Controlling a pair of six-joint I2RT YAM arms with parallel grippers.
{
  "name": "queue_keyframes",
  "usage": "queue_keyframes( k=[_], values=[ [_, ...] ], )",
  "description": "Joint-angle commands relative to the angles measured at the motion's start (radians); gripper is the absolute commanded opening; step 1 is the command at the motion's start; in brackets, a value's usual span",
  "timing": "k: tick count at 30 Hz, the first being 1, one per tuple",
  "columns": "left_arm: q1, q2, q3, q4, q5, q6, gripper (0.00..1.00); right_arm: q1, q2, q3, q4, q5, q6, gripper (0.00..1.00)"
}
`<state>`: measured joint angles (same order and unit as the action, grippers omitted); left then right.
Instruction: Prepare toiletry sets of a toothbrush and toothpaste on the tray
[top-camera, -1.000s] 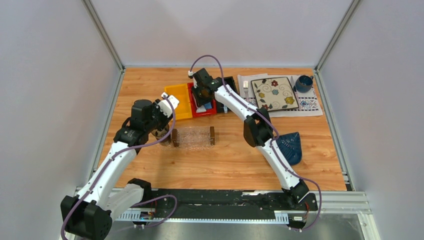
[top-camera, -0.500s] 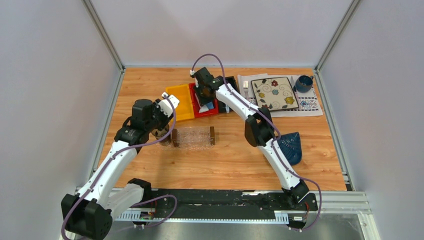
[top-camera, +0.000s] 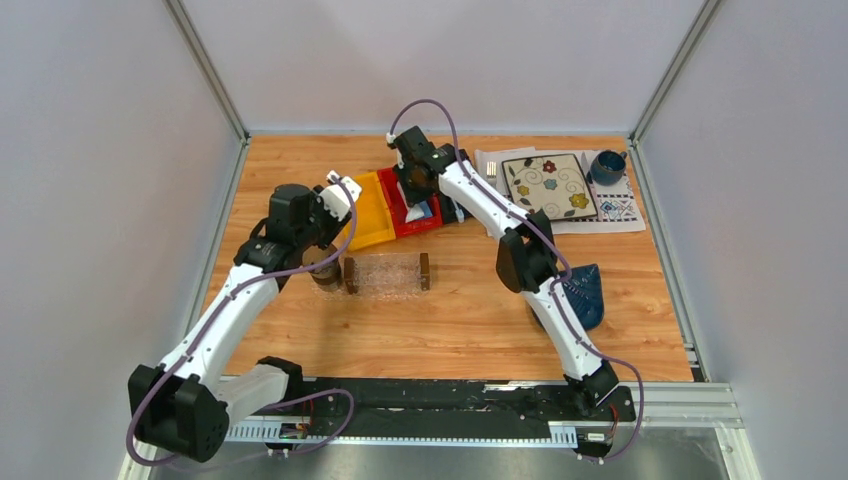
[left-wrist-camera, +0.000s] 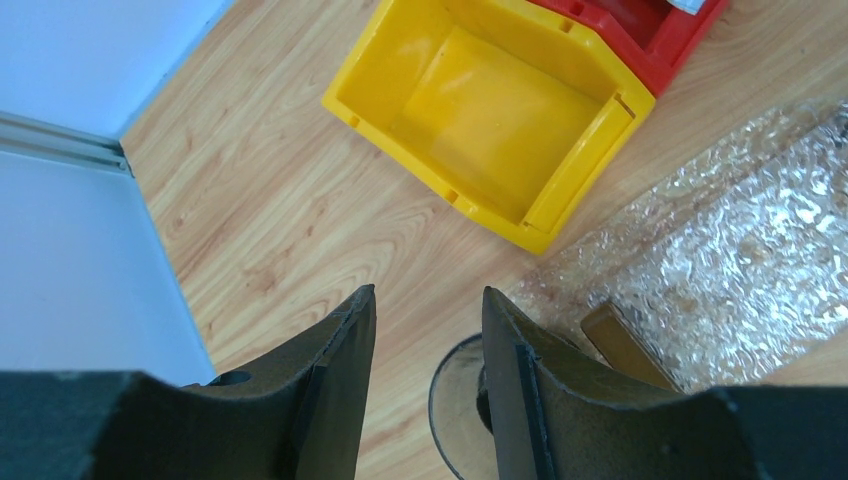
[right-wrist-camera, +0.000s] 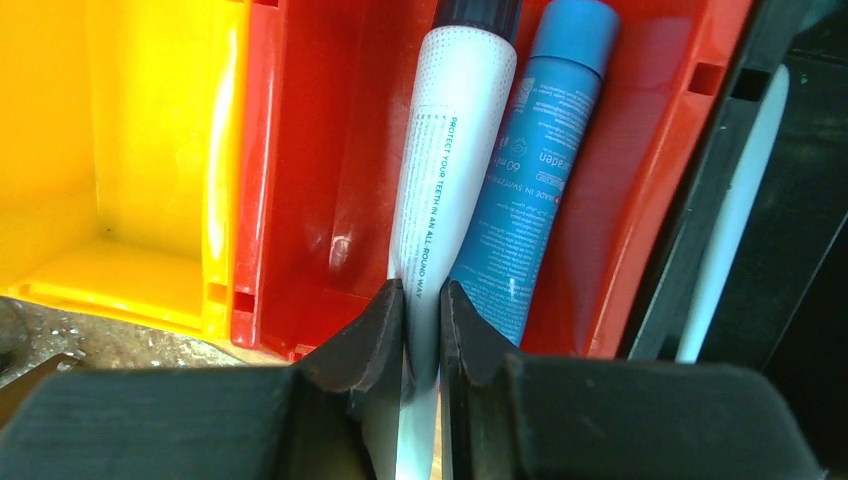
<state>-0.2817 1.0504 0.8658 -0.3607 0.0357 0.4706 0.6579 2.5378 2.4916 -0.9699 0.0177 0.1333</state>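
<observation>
My right gripper is shut on the crimped end of the white toothpaste tube, which lies in the red bin. The blue toothpaste tube lies right beside it. A slim pale toothbrush handle lies in the black bin to the right. In the top view the right gripper is over the red bin. The clear tray lies mid-table with nothing visible in it. My left gripper is open and holds nothing, above a dark round cup next to the tray's left brown block.
A yellow bin with nothing in it sits against the red bin. A floral plate, fork and blue cup stand at the back right. A dark blue leaf dish lies under the right arm.
My right gripper has shifted a little to the right, and the red and yellow bins have swung askew with it. My left arm has edged forward over the round cup.
</observation>
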Motion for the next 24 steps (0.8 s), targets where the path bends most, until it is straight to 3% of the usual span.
queue_keyframes(
  k=[1,14,24],
  values=[
    [-0.002,0.066,0.082,0.039,-0.019,0.000,0.52,-0.004,-0.094,0.030,0.025,-0.002,-0.004,0.00],
    [0.001,0.425,0.387,-0.118,-0.146,-0.104,0.54,-0.018,-0.215,-0.031,0.017,-0.071,-0.011,0.00],
    [0.055,0.620,0.547,-0.245,-0.129,-0.246,0.54,-0.037,-0.306,-0.117,0.013,-0.093,-0.014,0.00]
  ],
)
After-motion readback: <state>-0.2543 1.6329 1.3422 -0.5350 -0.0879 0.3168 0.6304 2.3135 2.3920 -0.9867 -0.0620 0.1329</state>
